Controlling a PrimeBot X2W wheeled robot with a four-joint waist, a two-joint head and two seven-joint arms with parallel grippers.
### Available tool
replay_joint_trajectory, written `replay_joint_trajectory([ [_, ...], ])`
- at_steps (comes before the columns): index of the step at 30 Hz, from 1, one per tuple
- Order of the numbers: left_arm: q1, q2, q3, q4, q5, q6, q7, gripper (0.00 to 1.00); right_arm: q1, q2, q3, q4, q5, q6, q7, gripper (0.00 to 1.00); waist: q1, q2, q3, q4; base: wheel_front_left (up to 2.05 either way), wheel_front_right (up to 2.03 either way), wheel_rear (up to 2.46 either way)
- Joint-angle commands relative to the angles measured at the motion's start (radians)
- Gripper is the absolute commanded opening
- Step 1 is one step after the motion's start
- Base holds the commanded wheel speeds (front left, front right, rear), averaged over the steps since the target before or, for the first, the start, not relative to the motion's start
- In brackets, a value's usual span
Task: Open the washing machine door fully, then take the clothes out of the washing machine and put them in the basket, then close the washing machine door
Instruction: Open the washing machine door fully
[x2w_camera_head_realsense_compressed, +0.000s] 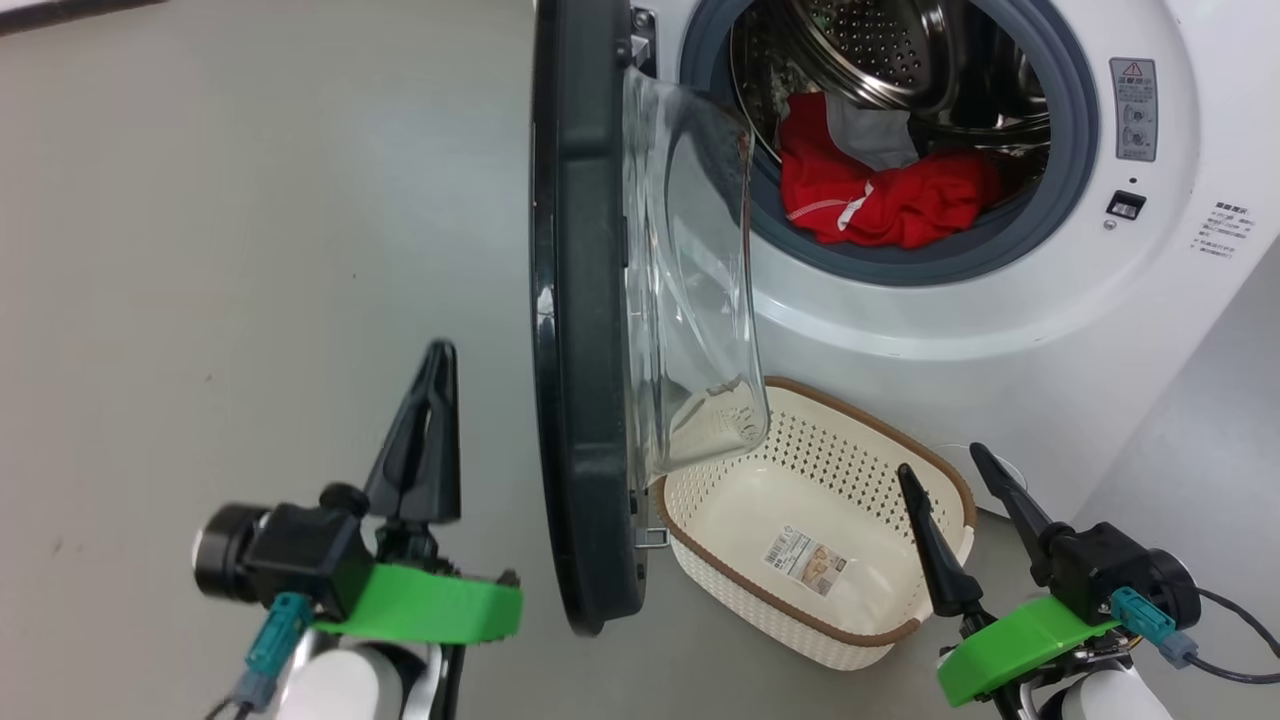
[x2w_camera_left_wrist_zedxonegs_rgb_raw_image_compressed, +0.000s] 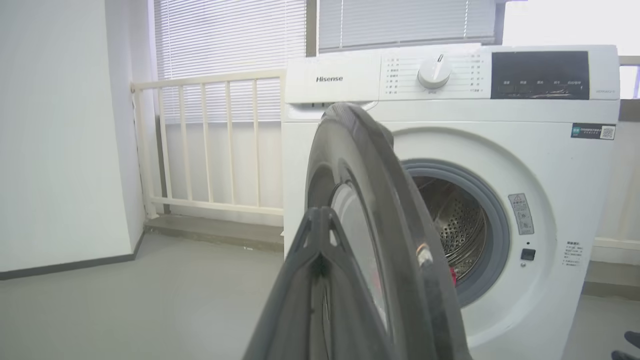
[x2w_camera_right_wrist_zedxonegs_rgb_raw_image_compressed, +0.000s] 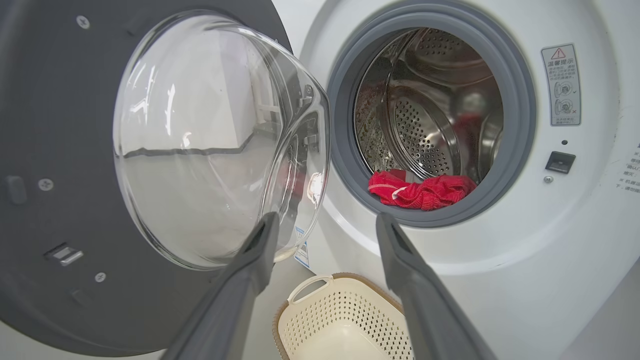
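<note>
Red clothes (x2w_camera_head_realsense_compressed: 880, 200) lie in the open washing machine (x2w_camera_head_realsense_compressed: 1000, 330). Fingers of the left gripper (x2w_camera_head_realsense_compressed: 440, 350) are pressed together, empty; those of the right gripper (x2w_camera_head_realsense_compressed: 940, 460) spread wide near the basket (x2w_camera_head_realsense_compressed: 870, 425).

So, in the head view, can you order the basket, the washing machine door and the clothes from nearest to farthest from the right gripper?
1. The basket, just left of the right gripper.
2. The washing machine door, farther left, standing open.
3. The clothes, up inside the drum.
</note>
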Motion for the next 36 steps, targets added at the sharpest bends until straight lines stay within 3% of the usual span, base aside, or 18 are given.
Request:
replay_joint_trajectory([
  [1,-0.064,0.017,0.025,-0.074,0.028,0.012,-0.008,0.0,-0.027,0.002,0.023,-0.018,0.009,0.005,-0.006,1.0,0.0,0.0,0.0,-0.003,0.0,0.0,0.0],
  [8,-0.104,0.012,-0.015,-0.184,0.037,0.012,0.01,0.0,-0.03,0.002,0.034,-0.013,0.015,0.005,-0.006,1.0,0.0,0.0,0.0,-0.015,0.0,0.0,0.0],
  [16,-0.115,0.004,-0.124,-0.231,0.025,-0.005,0.058,0.0,-0.038,0.002,0.04,0.001,0.01,0.005,-0.006,1.0,0.0,0.0,0.012,-0.031,0.0,0.0,0.0],
  [25,-0.073,-0.002,-0.265,-0.094,-0.025,-0.019,0.1,0.0,-0.046,0.002,0.034,0.0,0.001,0.005,-0.006,1.0,0.0,0.0,0.024,-0.038,0.0,0.0,0.0],
  [36,-0.081,-0.004,-0.27,0.056,-0.104,0.008,0.115,0.0,-0.052,0.002,0.056,0.008,0.01,0.005,-0.006,1.0,0.0,0.0,0.04,-0.029,0.0,0.0,0.0],
])
